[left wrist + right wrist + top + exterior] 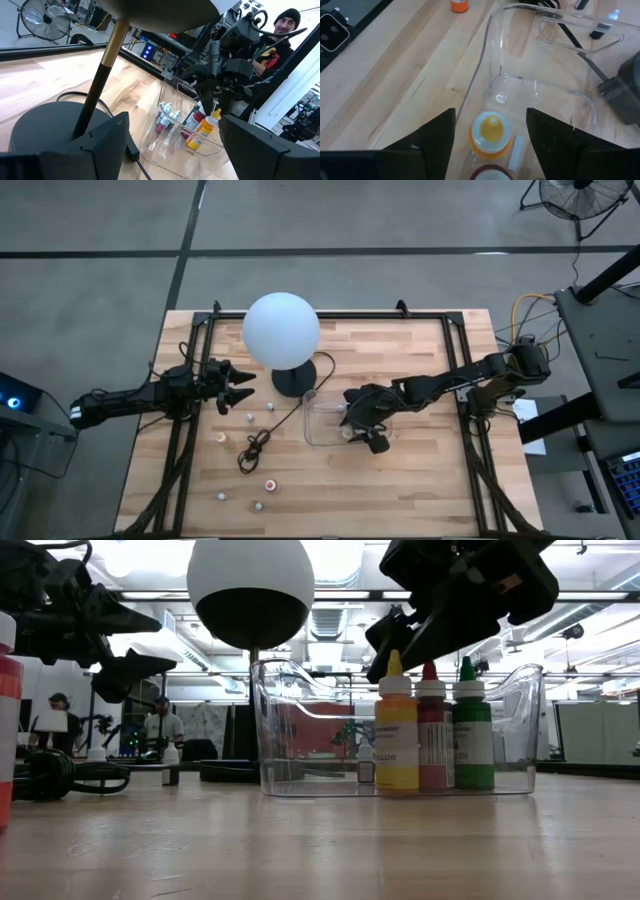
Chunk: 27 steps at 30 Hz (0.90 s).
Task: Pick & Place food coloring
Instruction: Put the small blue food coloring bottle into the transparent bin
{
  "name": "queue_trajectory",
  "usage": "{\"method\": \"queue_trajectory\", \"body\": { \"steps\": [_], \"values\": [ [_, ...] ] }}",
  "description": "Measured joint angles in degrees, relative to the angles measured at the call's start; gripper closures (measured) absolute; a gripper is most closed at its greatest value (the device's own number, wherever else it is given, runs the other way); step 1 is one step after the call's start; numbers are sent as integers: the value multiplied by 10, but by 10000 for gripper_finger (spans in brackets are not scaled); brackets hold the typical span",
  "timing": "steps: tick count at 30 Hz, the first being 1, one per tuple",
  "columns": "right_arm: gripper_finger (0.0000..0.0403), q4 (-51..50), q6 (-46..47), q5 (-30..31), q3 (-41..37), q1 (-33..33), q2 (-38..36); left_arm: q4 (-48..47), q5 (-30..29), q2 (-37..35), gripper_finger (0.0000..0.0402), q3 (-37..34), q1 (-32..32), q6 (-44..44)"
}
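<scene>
A clear tray [312,430] sits mid-table. In its near end three food coloring bottles stand upright on their bases: yellow [397,730], red [432,730] and green [472,725]. Small bottles [167,117] stand at its other end. My right gripper [490,112] hangs open, slanting down over the yellow bottle [491,131]; its fingers stand on either side of the cap without touching it. Several more small bottles [248,417] are scattered on the table's left half. My left gripper [240,385] waits open and level at the left.
A globe lamp [281,328] stands on a black base [293,378] just left of the tray, and its cable [262,442] loops across the table. A red-and-white bottle [8,720] stands close to the low camera. A person [282,25] is beyond the table.
</scene>
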Motion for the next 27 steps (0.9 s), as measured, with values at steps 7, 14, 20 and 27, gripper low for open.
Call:
{"method": "queue_trajectory", "body": {
  "steps": [7, 14, 20, 27],
  "values": [
    [154, 0, 3, 0, -6, 0, -1, 0, 0, 0, 122, 0, 0, 0],
    [151, 0, 4, 0, -12, 0, -1, 0, 0, 0, 122, 0, 0, 0],
    [141, 3, 0, 1, -9, 0, -6, 0, 0, 0, 122, 0, 0, 0],
    [133, 4, 0, 6, -1, 0, -38, 0, 0, 0, 122, 0, 0, 0]
  ]
}}
